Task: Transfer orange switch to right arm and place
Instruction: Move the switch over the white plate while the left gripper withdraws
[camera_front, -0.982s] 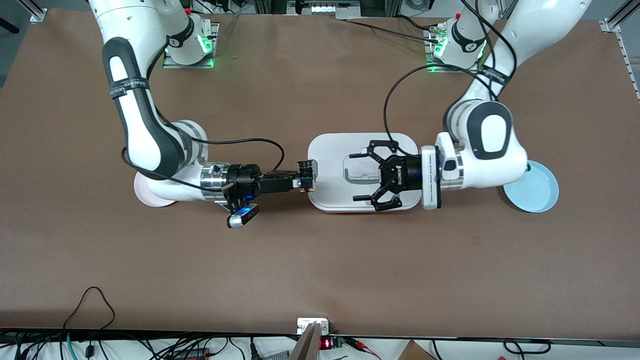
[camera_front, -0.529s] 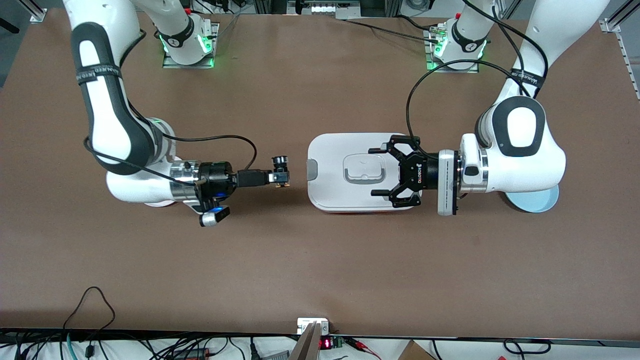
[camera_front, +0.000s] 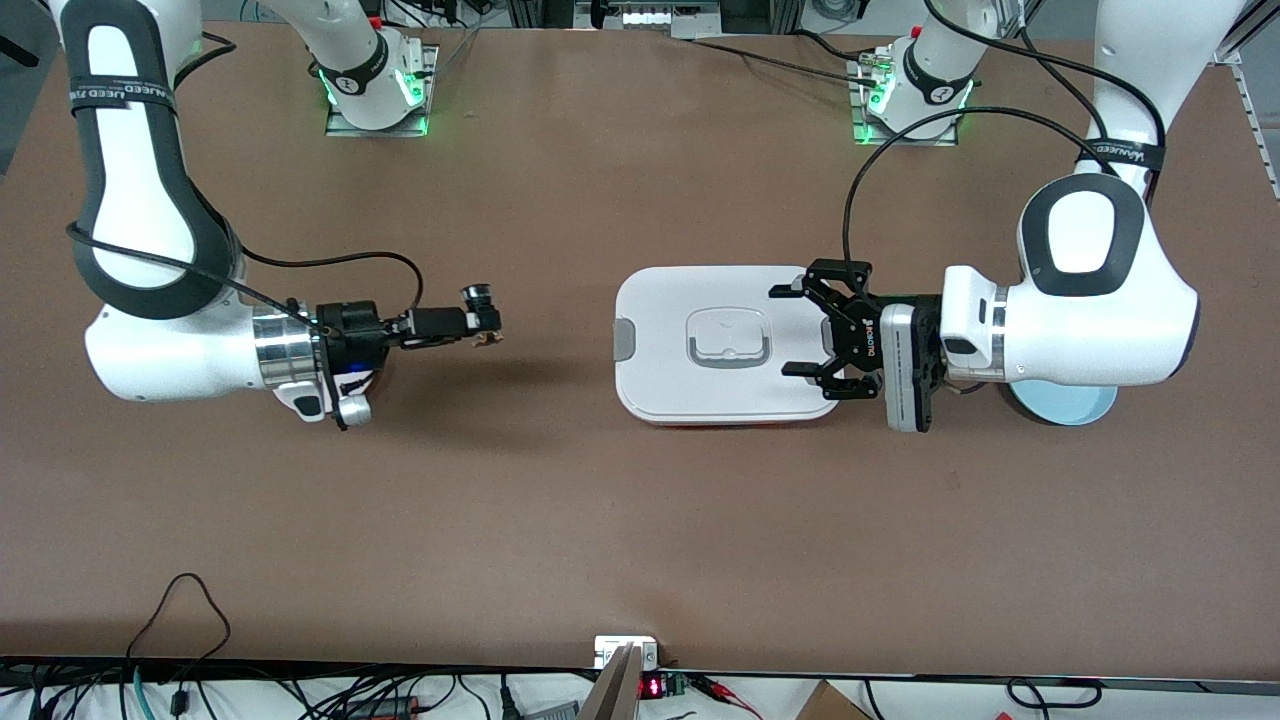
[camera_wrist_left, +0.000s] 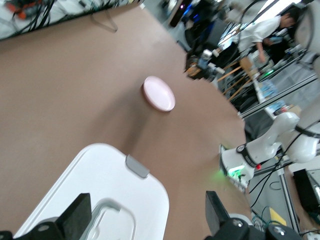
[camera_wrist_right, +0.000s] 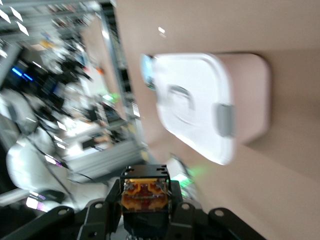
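Front view: the right gripper (camera_front: 484, 322) is up in the air over bare brown table (camera_front: 640, 520) toward the right arm's end, its slim black fingers pinched together on the orange switch (camera_front: 482, 315). The switch sits at the fingertips, its dark round cap end tipped toward the table's base-side edge, well apart from the white lidded container (camera_front: 726, 345). In the right wrist view the switch's tan-orange base (camera_wrist_right: 144, 193) shows squeezed between the two fingers, with the container (camera_wrist_right: 195, 105) on the table farther off.

The left gripper (camera_front: 823, 330) hangs over the container's edge toward the left arm's end, its claw-like linkage fingers spread wide and holding nothing. The left wrist view shows both finger pads (camera_wrist_left: 76, 215) apart above the container's lid (camera_wrist_left: 125, 195), and a pink dish (camera_wrist_left: 158, 93) lying on the table. A light blue dish (camera_front: 1062, 405) peeks out under the left arm.
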